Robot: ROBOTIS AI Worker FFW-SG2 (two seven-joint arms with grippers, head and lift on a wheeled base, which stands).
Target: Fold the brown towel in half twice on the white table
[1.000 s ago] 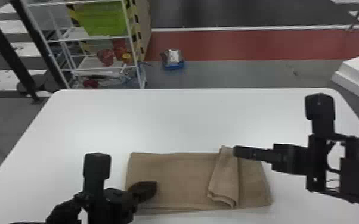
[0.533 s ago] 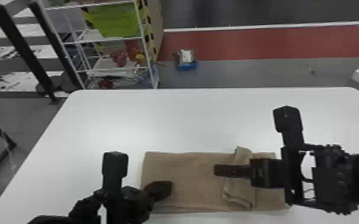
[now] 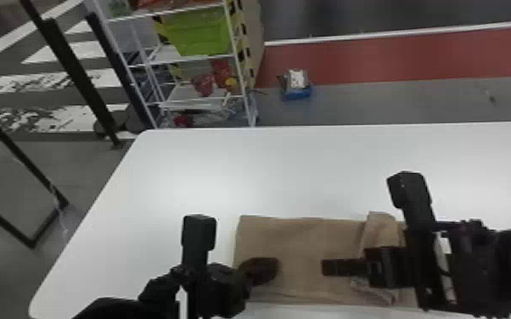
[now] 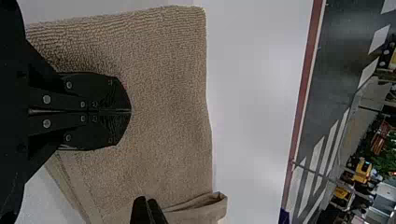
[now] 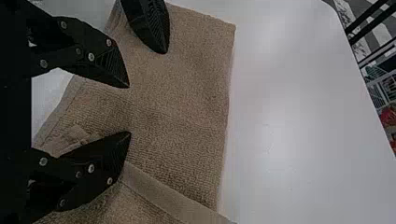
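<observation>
Brown towel (image 3: 301, 242) beneath left claw (image 3: 274, 268), tips together; also beneath right claw (image 3: 325, 267), tips apart.

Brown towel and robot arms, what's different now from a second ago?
The right gripper moved left across the brown towel, past its folded-over flap and closer to the left gripper. The head view also swung left. The left gripper stayed at its spot over the towel, and the towel and its flap look the same.
</observation>
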